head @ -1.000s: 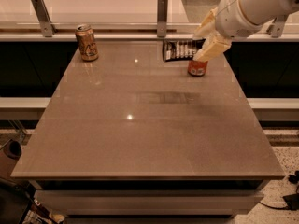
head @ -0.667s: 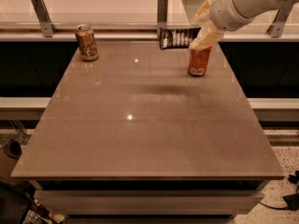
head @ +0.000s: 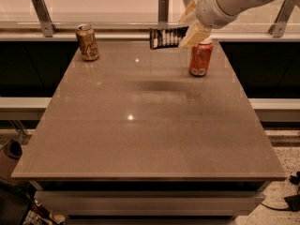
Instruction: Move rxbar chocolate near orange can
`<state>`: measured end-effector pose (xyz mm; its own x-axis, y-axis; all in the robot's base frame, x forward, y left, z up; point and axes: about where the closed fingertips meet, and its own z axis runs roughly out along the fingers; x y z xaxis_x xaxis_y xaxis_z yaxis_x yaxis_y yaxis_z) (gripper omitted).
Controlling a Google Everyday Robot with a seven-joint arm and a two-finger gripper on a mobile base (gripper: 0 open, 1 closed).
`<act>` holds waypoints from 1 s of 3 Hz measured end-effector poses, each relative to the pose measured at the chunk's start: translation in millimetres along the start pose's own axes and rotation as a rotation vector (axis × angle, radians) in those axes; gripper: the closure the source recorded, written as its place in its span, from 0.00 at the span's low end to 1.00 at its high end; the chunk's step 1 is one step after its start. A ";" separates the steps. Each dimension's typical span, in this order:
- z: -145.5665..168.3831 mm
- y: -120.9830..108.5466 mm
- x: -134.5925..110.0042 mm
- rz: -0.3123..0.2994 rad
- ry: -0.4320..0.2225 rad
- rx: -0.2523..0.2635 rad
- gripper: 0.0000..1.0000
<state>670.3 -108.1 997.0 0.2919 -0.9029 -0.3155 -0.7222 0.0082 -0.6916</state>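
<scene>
Hanging above the far right part of the desk (head: 140,139), the pincer (head: 188,33) is closed on the right end of the chocolate bar (head: 164,37). Its pale fingers pinch the black wrapper so the bar sticks out roughly level to the left, clear of the surface — a soft shadow lies on the desk beneath it. Just below and to the right of the grip stands a red can (head: 200,57), which plays no part in the job. The orange can (head: 87,42) stands upright near the far left corner, well apart from the bar. So the pickup looks done, while most of the carry remains — what is left, by my reading, is the sweep leftward across the back of the desk, a lowering beside the orange can without knocking it, and the release.
</scene>
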 end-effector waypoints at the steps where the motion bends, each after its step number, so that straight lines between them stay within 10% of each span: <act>1: 39.8 -8.6 -16.6 -0.047 0.014 -0.030 1.00; 3: 93.3 -14.4 -50.1 -0.088 0.013 -0.049 1.00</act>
<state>724.6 -22.9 962.1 0.3476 -0.9047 -0.2463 -0.7241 -0.0921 -0.6835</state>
